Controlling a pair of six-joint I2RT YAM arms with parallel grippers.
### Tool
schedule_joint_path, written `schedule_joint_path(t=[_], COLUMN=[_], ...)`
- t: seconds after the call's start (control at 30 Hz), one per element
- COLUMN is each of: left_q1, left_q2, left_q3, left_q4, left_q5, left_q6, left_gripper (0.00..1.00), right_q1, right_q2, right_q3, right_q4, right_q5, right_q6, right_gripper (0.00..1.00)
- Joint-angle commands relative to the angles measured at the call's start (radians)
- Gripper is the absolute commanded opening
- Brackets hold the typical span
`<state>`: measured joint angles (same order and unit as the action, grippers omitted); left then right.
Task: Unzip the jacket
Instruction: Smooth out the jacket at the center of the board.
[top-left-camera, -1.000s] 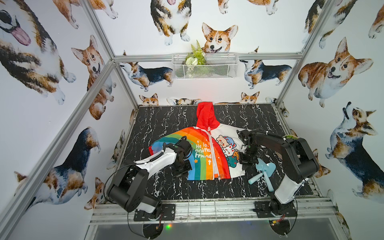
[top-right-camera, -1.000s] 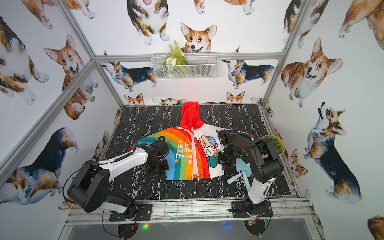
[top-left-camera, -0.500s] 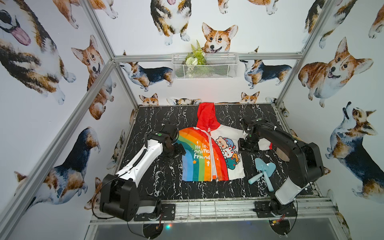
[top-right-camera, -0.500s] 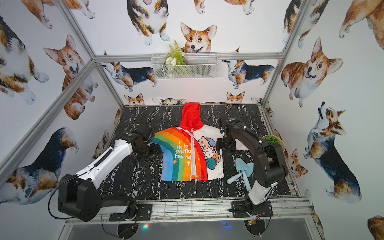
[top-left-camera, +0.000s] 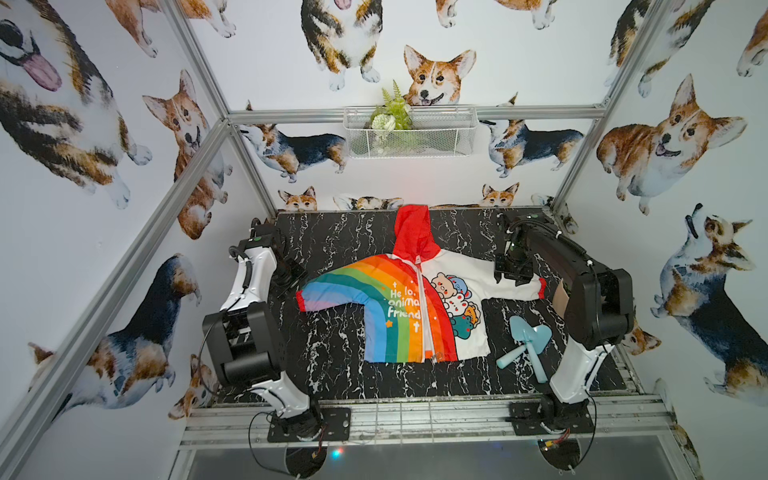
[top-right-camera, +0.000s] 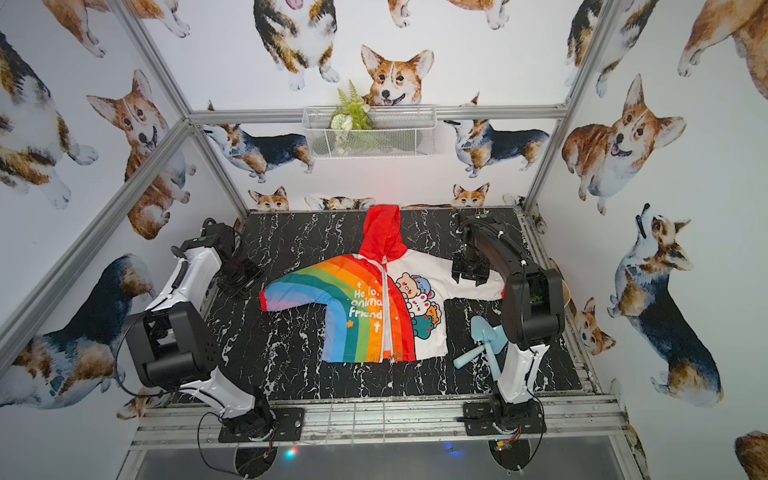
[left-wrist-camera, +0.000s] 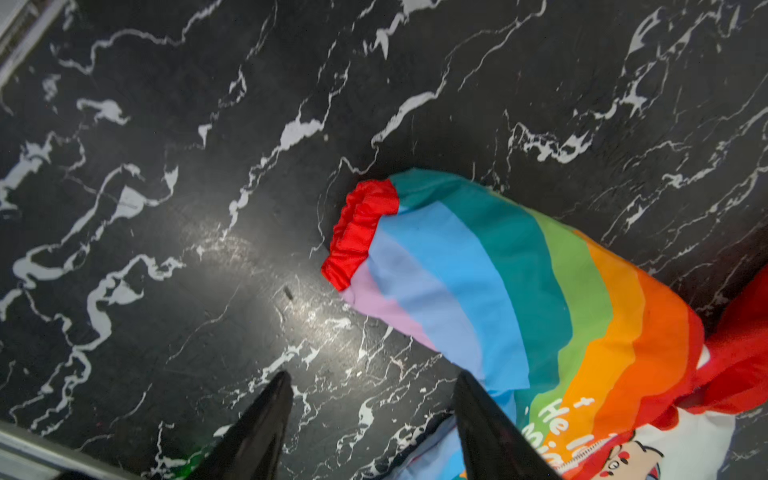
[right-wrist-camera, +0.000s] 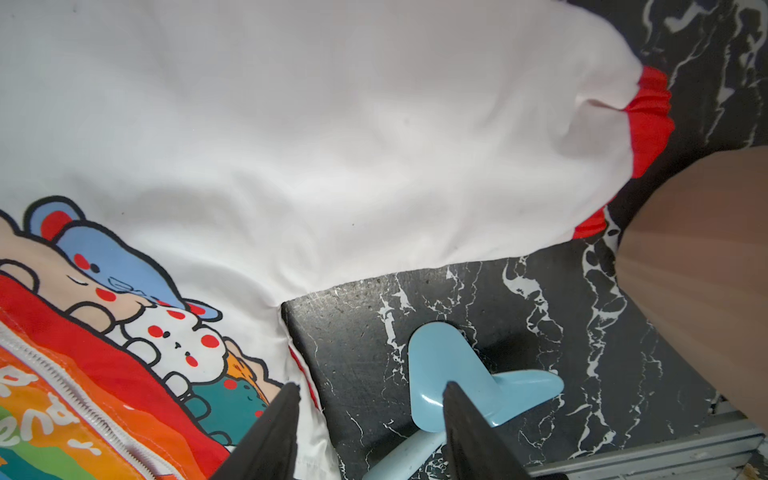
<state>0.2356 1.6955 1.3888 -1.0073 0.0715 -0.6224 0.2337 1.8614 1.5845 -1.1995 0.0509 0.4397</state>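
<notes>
Jacket (top-left-camera: 399, 316) flat — left gripper (left-wrist-camera: 372, 376), right gripper (right-wrist-camera: 372, 386) both agape, empty

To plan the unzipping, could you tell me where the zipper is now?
In both top views the zipper runs down the middle of the jacket, from the red hood to the near hem, between its rainbow half and white bear half.

The black right arm (top-left-camera: 598, 299) hides most of a tan rounded object (top-left-camera: 560, 296) (blurred in the wrist view). The slider on the rainbow-and-white hooded jacket's (top-left-camera: 399, 307) zipper (top-left-camera: 423, 307) is too small to find.
</notes>
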Motion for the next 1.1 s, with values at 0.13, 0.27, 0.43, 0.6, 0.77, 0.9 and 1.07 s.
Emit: schedule_joint_path(t=[0.13,0.27,0.43,0.6,0.77,0.9,1.07], left_q1=[0.01,0.01,0.01,0.009,0.01,0.01,0.016], left_q2=[0.165,0.211,0.245,0.273,0.301,0.32,0.34], left_q3=[0.06,0.055,0.049,0.03,0.017,0.032,0.086], left_q4=[0.01,0.014,0.022,0.032,0.053,0.054,0.02], left_q5=[-0.035,-0.038,-0.038,-0.039,-0.023,-0.008,-0.025], left_q6=[0.055,0.075,0.062,0.071,0.062,0.058,0.06], left_gripper=[0.51,0.45,0.42,0.38,0.29,0.04,0.0], right_q1=[-0.022,-0.046,-0.07,-0.086,-0.1,-0.118,-0.152], right_q2=[0.028,0.035,0.046,0.06,0.084,0.109,0.16], right_q3=[0.031,0.033,0.05,0.074,0.101,0.125,0.165], right_q4=[-0.033,-0.034,-0.047,-0.063,-0.097,-0.125,-0.142], right_q5=[0.0,-0.003,0.011,0.023,0.085,0.155,0.188], right_q6=[-0.027,-0.032,-0.035,-0.035,-0.014,-0.01,-0.019], right_gripper=[0.57,0.57,0.57,0.57,0.57,0.58,0.59])
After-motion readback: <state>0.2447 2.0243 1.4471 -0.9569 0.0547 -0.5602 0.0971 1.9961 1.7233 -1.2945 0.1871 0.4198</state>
